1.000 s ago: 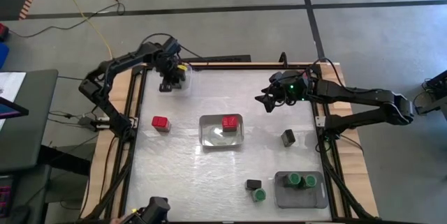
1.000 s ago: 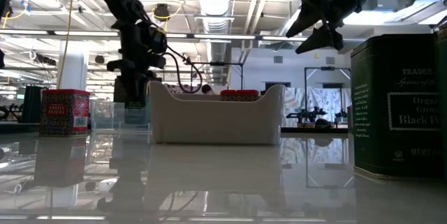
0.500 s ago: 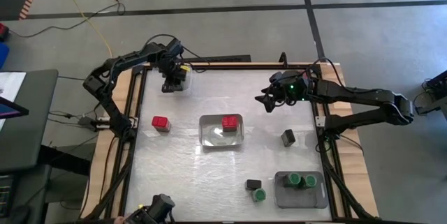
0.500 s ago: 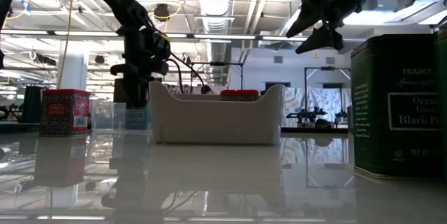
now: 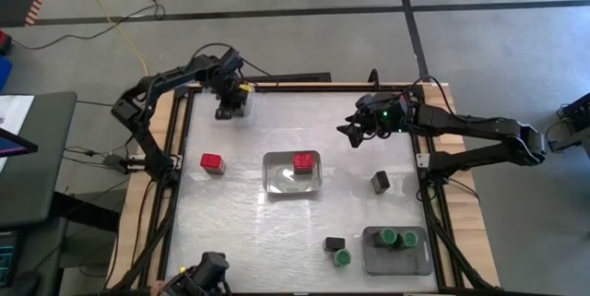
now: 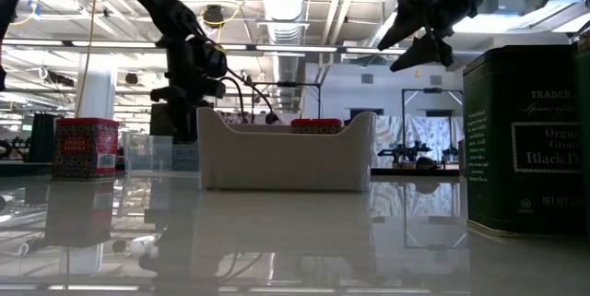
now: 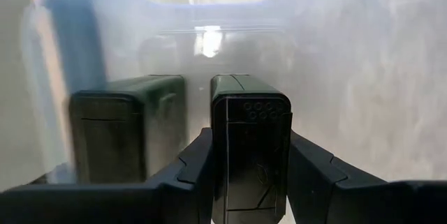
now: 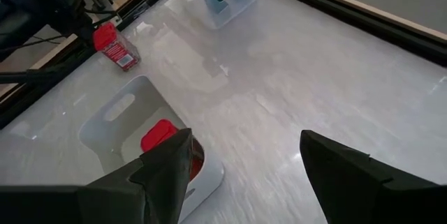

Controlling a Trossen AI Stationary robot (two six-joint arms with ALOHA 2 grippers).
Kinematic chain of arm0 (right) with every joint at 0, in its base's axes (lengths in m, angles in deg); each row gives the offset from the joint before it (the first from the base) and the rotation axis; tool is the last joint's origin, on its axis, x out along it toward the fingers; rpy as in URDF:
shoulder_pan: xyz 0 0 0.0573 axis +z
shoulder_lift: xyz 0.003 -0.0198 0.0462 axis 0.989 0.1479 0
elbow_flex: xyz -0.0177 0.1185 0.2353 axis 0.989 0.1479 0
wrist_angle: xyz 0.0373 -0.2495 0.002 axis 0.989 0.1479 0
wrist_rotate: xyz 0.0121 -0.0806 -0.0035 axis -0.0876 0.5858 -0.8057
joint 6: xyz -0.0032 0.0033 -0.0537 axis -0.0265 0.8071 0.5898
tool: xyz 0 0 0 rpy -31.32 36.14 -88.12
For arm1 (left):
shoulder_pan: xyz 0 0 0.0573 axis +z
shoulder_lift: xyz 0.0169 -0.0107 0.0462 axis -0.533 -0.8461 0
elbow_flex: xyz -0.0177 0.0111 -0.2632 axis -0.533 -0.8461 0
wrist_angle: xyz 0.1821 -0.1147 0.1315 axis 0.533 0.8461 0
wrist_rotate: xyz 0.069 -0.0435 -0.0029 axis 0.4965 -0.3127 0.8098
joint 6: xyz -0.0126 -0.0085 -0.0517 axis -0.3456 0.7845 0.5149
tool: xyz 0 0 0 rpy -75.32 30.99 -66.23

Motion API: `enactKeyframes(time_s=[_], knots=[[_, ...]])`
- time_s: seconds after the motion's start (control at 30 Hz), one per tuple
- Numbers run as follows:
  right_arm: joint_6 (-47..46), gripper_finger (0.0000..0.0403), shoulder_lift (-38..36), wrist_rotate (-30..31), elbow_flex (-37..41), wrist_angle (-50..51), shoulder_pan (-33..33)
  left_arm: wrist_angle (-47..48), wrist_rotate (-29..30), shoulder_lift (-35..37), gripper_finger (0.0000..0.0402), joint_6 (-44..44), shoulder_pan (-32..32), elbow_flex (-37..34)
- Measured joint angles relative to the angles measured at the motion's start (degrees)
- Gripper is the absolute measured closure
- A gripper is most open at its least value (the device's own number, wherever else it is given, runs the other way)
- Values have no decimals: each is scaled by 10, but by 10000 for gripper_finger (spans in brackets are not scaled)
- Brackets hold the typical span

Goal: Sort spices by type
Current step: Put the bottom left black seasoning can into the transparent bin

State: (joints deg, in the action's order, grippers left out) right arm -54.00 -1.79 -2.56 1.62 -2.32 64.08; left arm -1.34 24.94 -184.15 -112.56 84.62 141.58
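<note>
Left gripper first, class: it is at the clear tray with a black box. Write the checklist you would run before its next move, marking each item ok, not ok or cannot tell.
1. Left gripper shut on the black box: ok, a finger on each side.
2. Box inside the clear tray: ok, tray walls surround it.
3. Matching kind alongside: ok, a second black box stands beside it.
4. Box resting on the tray floor: cannot tell, its base is hidden.
5. Right gripper clear of the tray: ok, open, above the table's right half.
6. Sorting finished: not ok, a loose red box is on the table.
</note>
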Motion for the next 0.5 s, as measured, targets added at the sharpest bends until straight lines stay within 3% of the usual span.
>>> enactKeyframes(time_s=[0.5], knots=[[1, 111, 0, 0, 0, 1, 0, 7, -1, 0, 276, 2, 0, 6]])
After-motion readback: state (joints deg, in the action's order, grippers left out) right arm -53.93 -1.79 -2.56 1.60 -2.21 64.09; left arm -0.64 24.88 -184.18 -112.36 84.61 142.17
